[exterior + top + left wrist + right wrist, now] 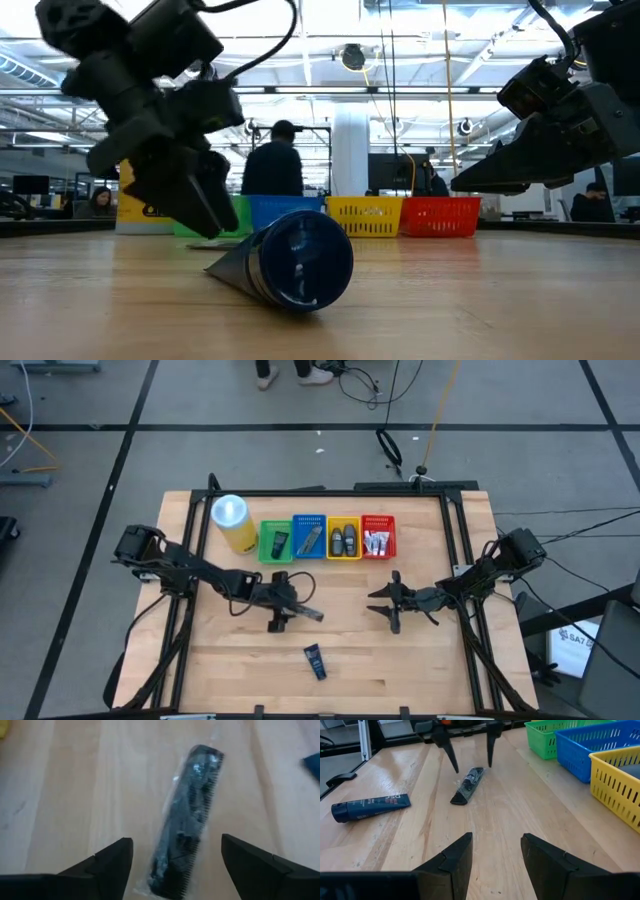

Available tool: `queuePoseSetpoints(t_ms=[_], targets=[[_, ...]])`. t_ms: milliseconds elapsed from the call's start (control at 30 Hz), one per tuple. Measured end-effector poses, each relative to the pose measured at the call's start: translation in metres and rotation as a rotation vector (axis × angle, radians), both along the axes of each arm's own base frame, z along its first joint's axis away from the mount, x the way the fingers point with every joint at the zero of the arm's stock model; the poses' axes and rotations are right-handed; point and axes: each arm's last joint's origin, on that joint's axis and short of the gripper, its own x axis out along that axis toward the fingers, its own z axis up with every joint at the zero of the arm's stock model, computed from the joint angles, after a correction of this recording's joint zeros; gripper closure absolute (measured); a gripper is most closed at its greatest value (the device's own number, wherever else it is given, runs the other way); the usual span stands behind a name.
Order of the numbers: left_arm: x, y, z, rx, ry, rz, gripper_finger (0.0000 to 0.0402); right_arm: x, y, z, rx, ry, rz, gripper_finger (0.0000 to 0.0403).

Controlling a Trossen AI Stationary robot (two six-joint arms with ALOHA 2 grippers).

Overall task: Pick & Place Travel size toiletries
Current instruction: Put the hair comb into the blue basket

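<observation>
Hovering over a wrapped black comb, the left tool has its fingers spread wide apart with nothing between them; the comb lies flat on the bench, in a clear plastic sleeve, straight below the gap. In the right wrist view the same comb sits just under those two dark fingertips, apart from them.

The right tool waits mid-bench, fingers partly apart, empty, pointing toward the left one.

A dark blue tube lies on its own nearer the front edge, well apart from both tools (it fills the low view, cap end on). Four small baskets line the back: green basket, blue basket, yellow basket, red basket, each already with small items inside. A yellow canister stands beside the green one.

Step in hand, as I read it: grasp the comb. To do it well:
- come straight down so one finger lands on each long side, across the narrow width, near the middle
- the sleeve looks slick and loose, so close on the comb body, not on the film edge
- get the tips right down to the bench, as the thing is thin
- lift level, since an off-centre grip will probably let it swing.

Two items left loose, so the task looks mostly done.
</observation>
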Motion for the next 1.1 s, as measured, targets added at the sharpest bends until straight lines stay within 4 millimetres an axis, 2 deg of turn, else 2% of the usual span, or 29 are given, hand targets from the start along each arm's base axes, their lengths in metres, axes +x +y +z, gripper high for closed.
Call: queuePoseSetpoints(t_ms=[100,333,700,833,1100], targets=[[-0.005,0.002,-0.006,0.004,-0.051,0.007,0.0104,0.0,0.0,0.0,0.0,0.0,0.0,0.0243],[-0.012,0.003,-0.013,0.0,-0.106,-0.002,0.014,0.0,0.0,0.0,0.0,0.0,-0.001,0.0243],[-0.002,0.0,-0.038,-0.01,-0.11,-0.013,0.0156,0.0,0.0,0.0,0.0,-0.001,-0.001,0.0243],[-0.002,-0.001,-0.039,-0.022,-0.095,-0.023,0.0163,0.0,0.0,0.0,-0.001,-0.001,-0.002,0.0243],[-0.002,-0.002,-0.04,-0.024,-0.09,-0.035,0.0253,0.0,0.0,0.0,-0.003,0.0,-0.001,0.0243]])
